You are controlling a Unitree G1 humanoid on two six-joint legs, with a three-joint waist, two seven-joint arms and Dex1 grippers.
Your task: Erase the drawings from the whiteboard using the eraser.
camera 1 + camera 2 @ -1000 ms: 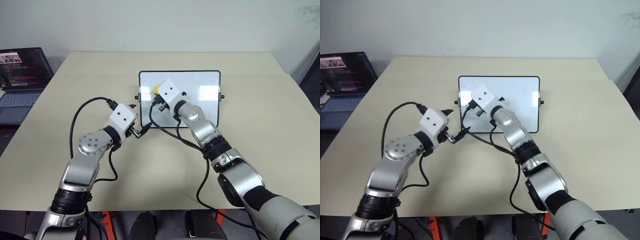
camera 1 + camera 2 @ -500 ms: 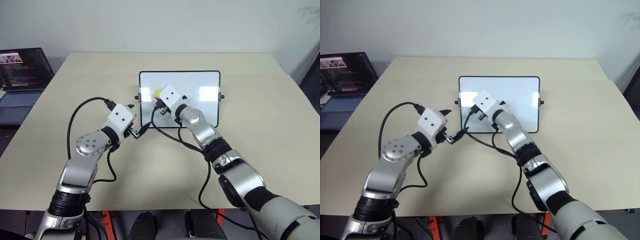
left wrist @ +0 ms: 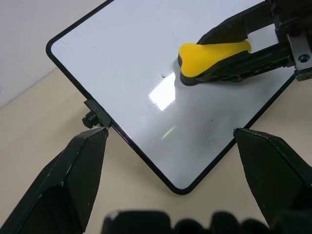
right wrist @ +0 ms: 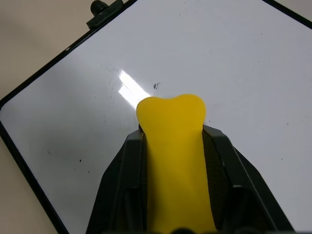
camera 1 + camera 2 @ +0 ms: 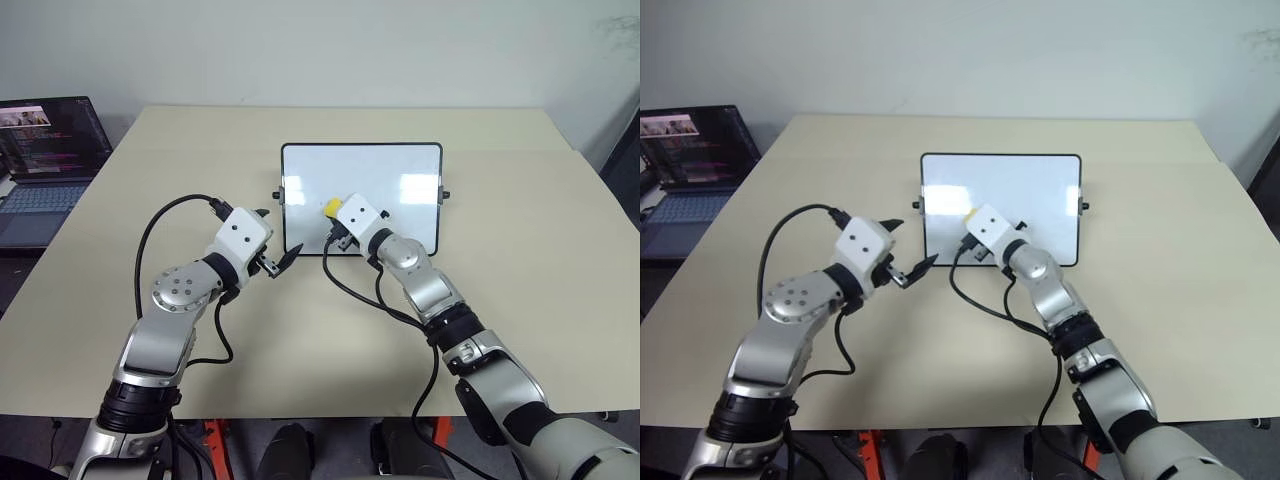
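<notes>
One yellow eraser (image 4: 171, 146), waisted, on glossy whiteboard (image 3: 141, 63).

Beige table (image 5: 520, 250) with rounded corners, plain pale wall (image 5: 330, 50) behind, open laptop (image 5: 45, 165) on a side surface at left

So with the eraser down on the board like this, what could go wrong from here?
1. A small dark smudge lies just beyond the tip of the yellow block eraser; a short stroke could miss it.
2. The glossy white black-framed whiteboard lies loose on the beige table. The left claw is open at its corner rather than gripping it, so rubbing might slide the board.
3. The right claw pinches the eraser by its sides; hard pressing could twist it loose.
</notes>
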